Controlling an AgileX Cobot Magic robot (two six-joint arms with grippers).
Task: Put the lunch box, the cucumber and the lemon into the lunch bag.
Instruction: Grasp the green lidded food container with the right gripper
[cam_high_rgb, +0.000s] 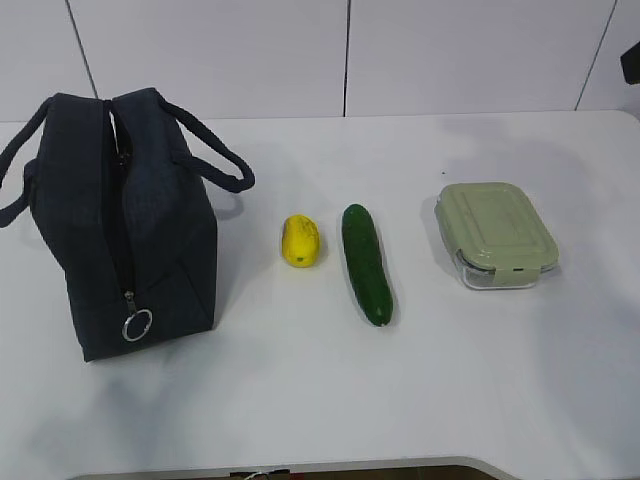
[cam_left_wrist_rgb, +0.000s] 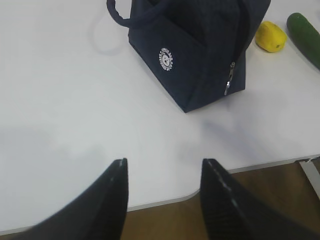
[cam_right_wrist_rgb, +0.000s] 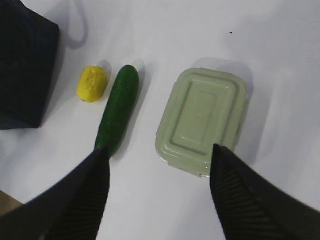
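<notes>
1. Lunch bag (cam_high_rgb: 120, 225) stands on the left of the white table (cam_high_rgb: 420, 400), zipper looks open along the top, ring pull (cam_high_rgb: 137, 325) hanging at the near end.
2. Lemon (cam_high_rgb: 300, 241) just right of the bag, cucumber (cam_high_rgb: 366, 262) beside it, not touching. Lunch box (cam_high_rgb: 496, 235) further right, lid on.
3. Left gripper (cam_left_wrist_rgb: 162, 172) partly open, empty, hovering near the table's front edge, well short of the bag.
4. Right gripper (cam_right_wrist_rgb: 157, 160) wide open, empty, above the lunch box and cucumber.
5. Risk: bag unzipped, but its opening is narrow; pulling the ring could drag the soft bag.
6. Risk: smooth lid or glass slips from the fingers; round lemon rolls if nudged.
</notes>
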